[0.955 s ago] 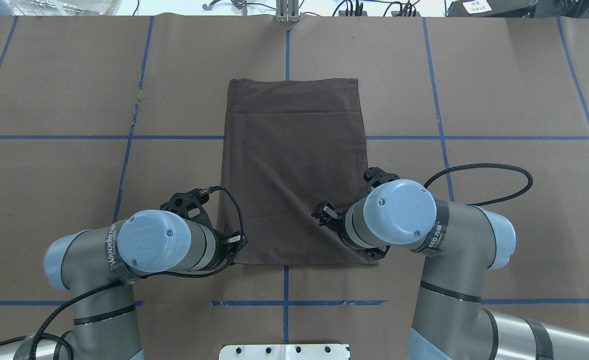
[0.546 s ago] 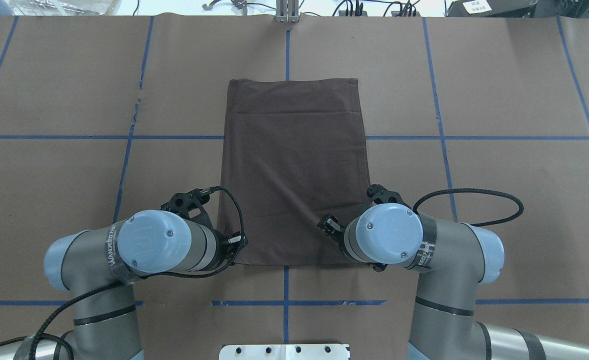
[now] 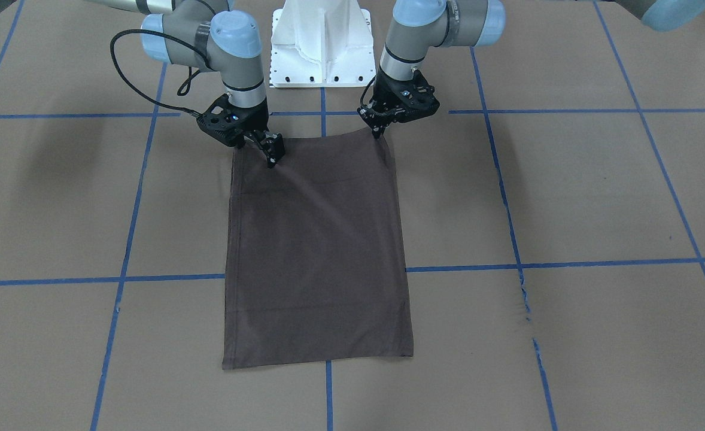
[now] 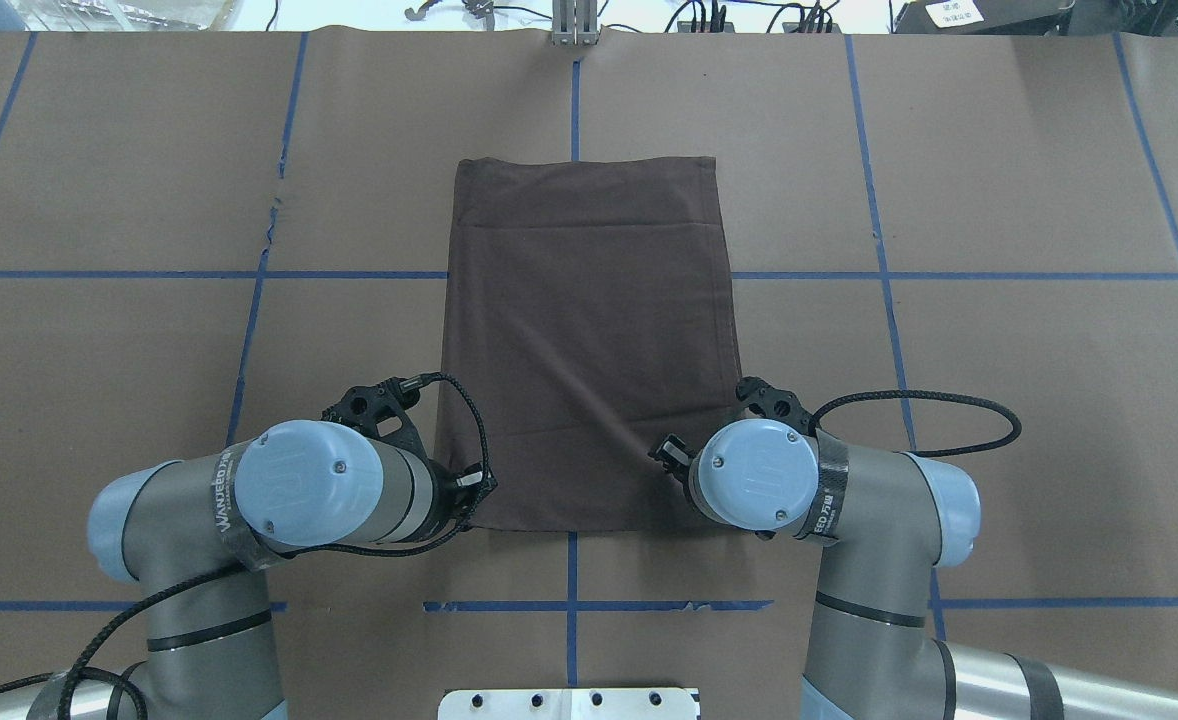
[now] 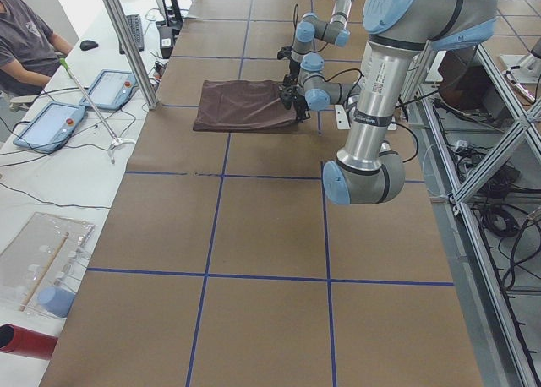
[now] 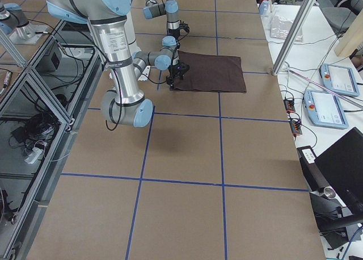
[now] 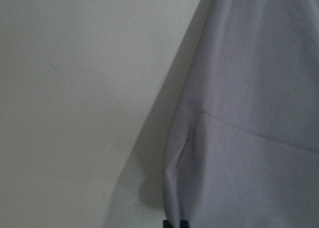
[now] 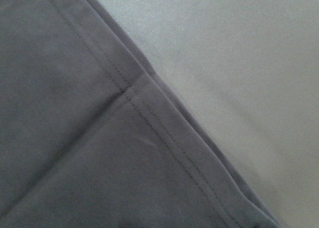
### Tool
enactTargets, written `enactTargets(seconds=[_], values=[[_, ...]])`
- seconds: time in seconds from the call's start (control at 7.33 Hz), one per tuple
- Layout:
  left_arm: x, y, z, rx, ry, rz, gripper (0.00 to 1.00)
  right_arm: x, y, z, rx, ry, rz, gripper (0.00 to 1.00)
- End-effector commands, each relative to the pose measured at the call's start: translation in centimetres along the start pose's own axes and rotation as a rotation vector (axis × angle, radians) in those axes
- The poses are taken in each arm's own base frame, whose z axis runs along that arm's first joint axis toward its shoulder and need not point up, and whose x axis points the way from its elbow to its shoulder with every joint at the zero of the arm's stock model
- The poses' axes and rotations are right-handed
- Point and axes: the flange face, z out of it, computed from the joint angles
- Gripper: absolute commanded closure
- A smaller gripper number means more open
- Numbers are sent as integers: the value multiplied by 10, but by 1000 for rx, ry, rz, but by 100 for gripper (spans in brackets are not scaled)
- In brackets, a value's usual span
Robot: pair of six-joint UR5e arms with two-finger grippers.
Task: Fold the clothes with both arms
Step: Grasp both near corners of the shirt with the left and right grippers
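Note:
The clothes are one dark brown shirt (image 4: pixel 589 340) folded into a flat upright rectangle (image 3: pixel 316 251) in the middle of the table. My left gripper (image 3: pixel 379 130) is shut on the shirt's near left corner, which is pinched up slightly; the left wrist view shows the cloth (image 7: pixel 249 113) gathered to a dark fingertip at the bottom edge. Over the near right corner my right gripper (image 3: pixel 258 149) stands open, one of its fingers (image 4: pixel 667 450) on the cloth. The right wrist view shows only the stitched hem (image 8: pixel 149 118) and the table.
The robot's white base pedestal (image 3: pixel 322 48) stands just behind the shirt's near edge. Blue tape lines (image 4: pixel 99 273) cross the brown table cover. A black cable loop (image 4: pixel 929 400) hangs beside the right arm. A person (image 5: pixel 25 32) and tablets (image 5: pixel 51 121) are off the far side.
My right arm has come down, settling over the shirt's near right corner. The left arm and the shirt have not moved.

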Motion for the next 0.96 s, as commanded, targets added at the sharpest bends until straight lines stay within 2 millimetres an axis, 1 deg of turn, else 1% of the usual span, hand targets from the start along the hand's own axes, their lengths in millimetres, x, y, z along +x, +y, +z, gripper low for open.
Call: enactTargets(seconds=[0.0,0.27,0.68,0.82], values=[[-1,0,1,1,-3,0,100,0,1,0,-3,10,0,0],[-1,0,1,1,-3,-1,100,0,6,-6,0,30,-2,0],[-1,0,1,1,-3,-1,100,10,25,1,-12,47,-20,0],[-1,0,1,1,-3,-1,100,12,27,1,-15,48,-22,0]])
